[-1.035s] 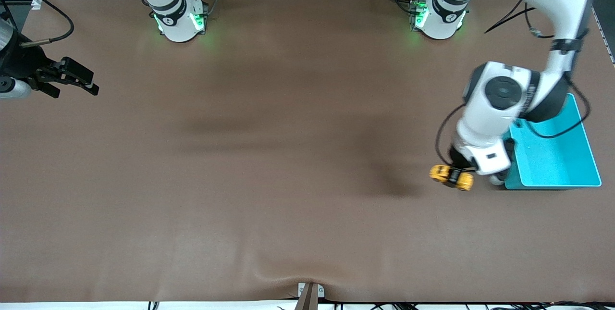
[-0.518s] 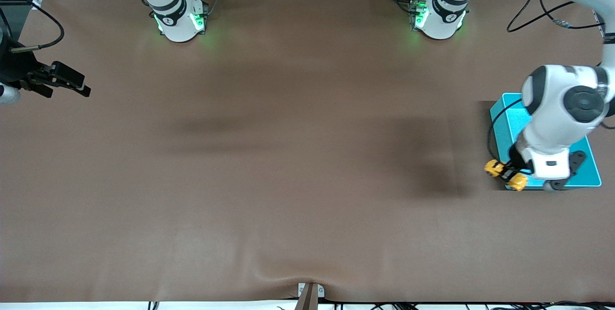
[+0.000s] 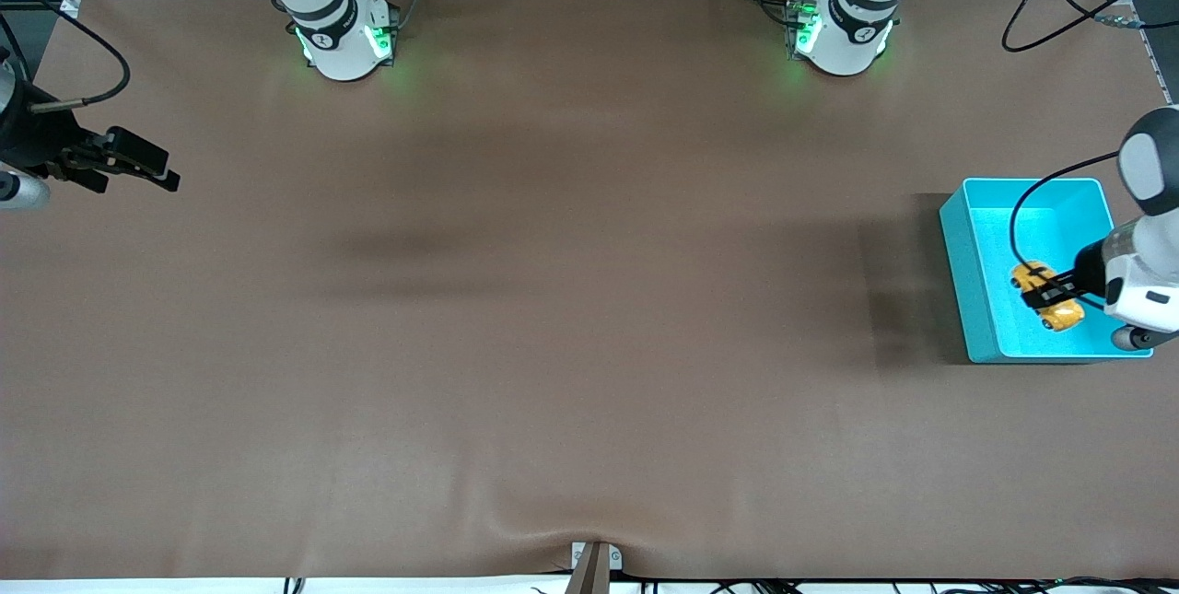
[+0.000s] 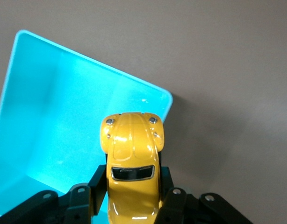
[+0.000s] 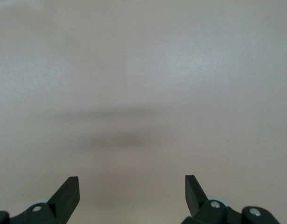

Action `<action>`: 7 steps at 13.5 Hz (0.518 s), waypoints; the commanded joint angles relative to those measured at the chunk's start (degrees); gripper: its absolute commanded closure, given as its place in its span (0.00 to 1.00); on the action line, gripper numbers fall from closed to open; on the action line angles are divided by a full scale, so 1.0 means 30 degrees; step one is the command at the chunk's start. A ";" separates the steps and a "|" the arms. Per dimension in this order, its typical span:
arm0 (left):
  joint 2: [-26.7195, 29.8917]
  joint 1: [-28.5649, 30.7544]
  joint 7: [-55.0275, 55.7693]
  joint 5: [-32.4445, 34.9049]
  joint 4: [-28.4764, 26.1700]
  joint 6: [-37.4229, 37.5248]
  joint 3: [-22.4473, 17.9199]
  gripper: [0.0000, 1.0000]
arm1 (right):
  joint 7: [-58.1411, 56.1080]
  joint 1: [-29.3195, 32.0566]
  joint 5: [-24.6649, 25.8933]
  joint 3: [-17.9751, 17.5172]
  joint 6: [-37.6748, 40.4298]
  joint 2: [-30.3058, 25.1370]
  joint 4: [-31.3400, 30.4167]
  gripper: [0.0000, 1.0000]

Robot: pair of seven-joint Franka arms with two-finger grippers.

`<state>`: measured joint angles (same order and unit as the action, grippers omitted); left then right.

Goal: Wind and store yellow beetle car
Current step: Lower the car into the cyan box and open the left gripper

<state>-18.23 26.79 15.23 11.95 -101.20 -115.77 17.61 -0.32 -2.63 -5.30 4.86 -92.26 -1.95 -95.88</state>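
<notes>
Bench (image 3: 571, 345): matte brown mat, one wrinkle at the edge nearest the front camera, wide open surface between the arms. Turquoise bin (image 3: 967, 281): smooth plastic, rectangular, rounded corners, sits at the left arm's end of the bench, close to that end's edge. Left gripper (image 3: 1046, 297) hangs over the bin's interior, black fingers (image 4: 97, 183) pinching the yellow beetle car (image 3: 1046, 296) by its sides. Car is glossy and rounded with a dark window; the left wrist view (image 4: 132, 161) shows its nose over the bin's corner, which the front view doesn't resolve. Right gripper (image 3: 138, 161) waits over the right arm's end of the bench, fingers (image 5: 68, 193) spread, holding nothing; right wrist view shows only bare mat.
</notes>
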 commanded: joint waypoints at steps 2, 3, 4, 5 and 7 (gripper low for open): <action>-0.0718 0.1759 -0.5442 -0.0323 0.0307 0.0445 0.0137 1.00 | -0.0157 0.0088 0.0008 -0.0126 0.0080 0.0123 0.0262 0.00; -0.0924 0.2111 -0.6733 -0.0323 0.0278 0.0445 0.0108 1.00 | -0.0157 0.0087 -0.0021 -0.0126 0.0138 0.0123 0.0262 0.00; -0.1187 0.2492 -0.7790 -0.0323 0.0249 0.0445 0.0107 1.00 | -0.0128 0.0029 -0.0022 -0.0126 0.0197 0.0123 0.0262 0.00; -0.1508 0.2989 -0.8787 -0.0323 0.0248 0.0445 0.0107 1.00 | -0.0128 0.0000 -0.0022 -0.0126 0.0256 0.0123 0.0291 0.00; -0.2153 0.3519 -0.9906 -0.0352 0.0219 0.0241 0.0137 1.00 | -0.0128 -0.0001 -0.0051 -0.0126 0.0256 0.0123 0.0378 0.00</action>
<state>-23.07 36.00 -10.96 11.91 -101.30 -115.40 17.45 -0.36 -2.73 -5.30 4.66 -92.24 -1.83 -95.85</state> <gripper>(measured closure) 0.502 0.000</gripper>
